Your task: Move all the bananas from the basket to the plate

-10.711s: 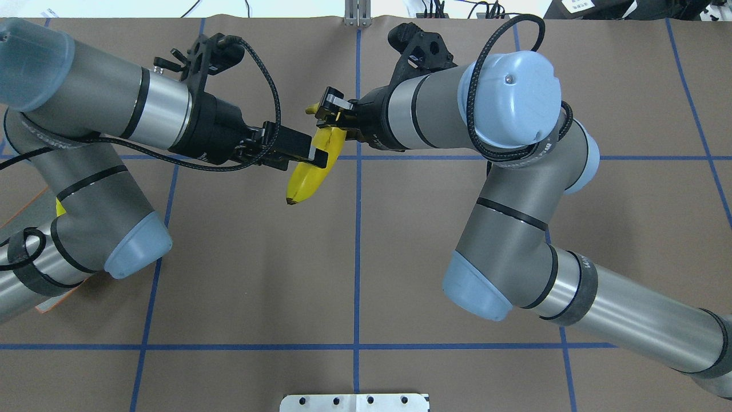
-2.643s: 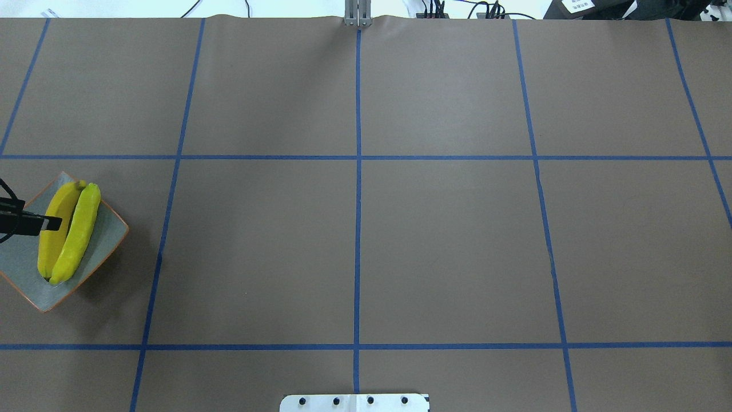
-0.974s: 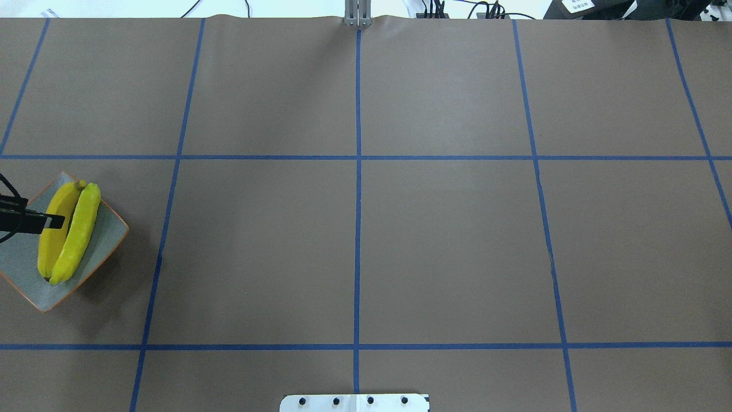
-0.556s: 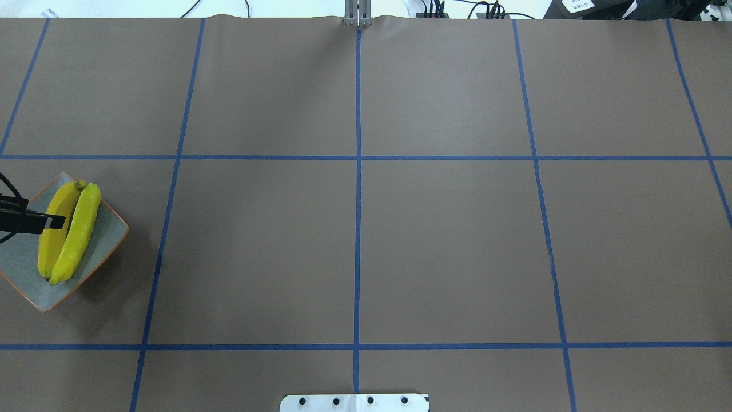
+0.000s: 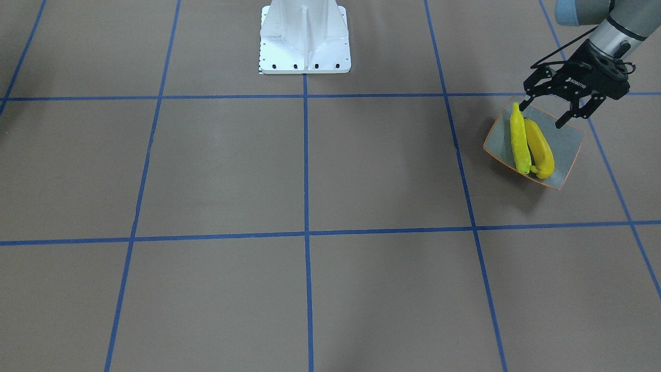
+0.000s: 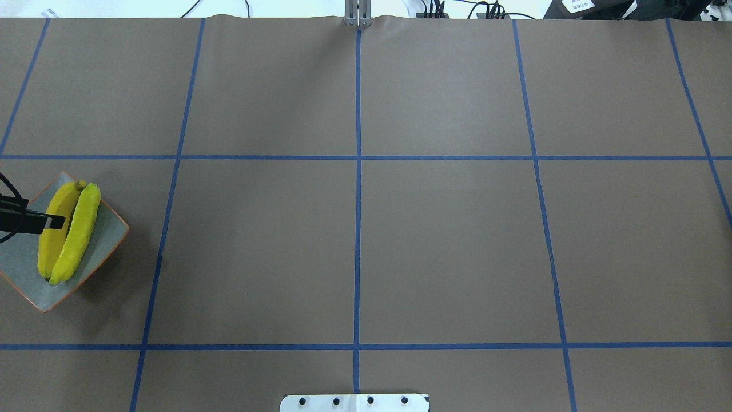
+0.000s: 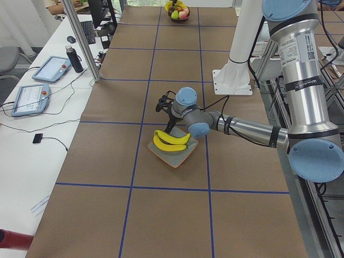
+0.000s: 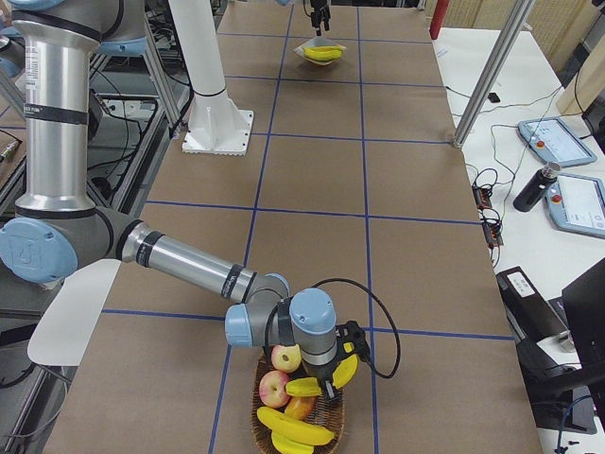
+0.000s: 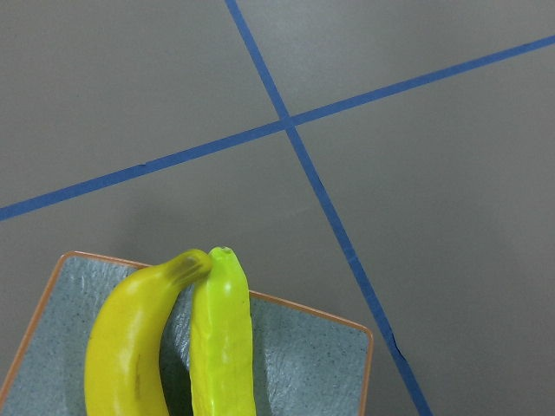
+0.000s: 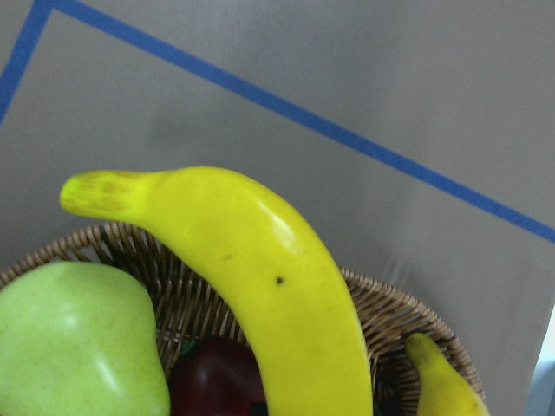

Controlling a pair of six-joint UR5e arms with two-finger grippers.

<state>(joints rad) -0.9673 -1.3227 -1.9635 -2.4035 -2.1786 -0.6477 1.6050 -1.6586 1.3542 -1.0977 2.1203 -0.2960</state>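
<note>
Two yellow bananas (image 5: 518,137) (image 5: 540,149) lie side by side in the grey-green plate (image 5: 568,142) with the orange rim. My left gripper (image 5: 542,114) hangs open just above the plate's robot-side edge, holding nothing. In the overhead view only one finger (image 6: 35,222) shows over the bananas (image 6: 77,234) on the plate (image 6: 108,234). At the table's other end, my right gripper (image 8: 333,376) reaches down into the wicker basket (image 8: 257,409) among more bananas (image 8: 295,428); I cannot tell whether it is open or shut. The right wrist view shows one banana (image 10: 260,286) close up over the basket rim (image 10: 395,319).
The basket also holds apples (image 8: 276,386) and a green pear (image 10: 78,347). The white robot base (image 5: 304,39) stands at the table's robot-side edge. Tablets and cables (image 8: 558,142) lie on a side bench.
10.7 s ago both grippers held one banana over the table's middle. Both arms have since left there, and two bananas lie in the plate. My right gripper has moved over the last 2.6 s.
</note>
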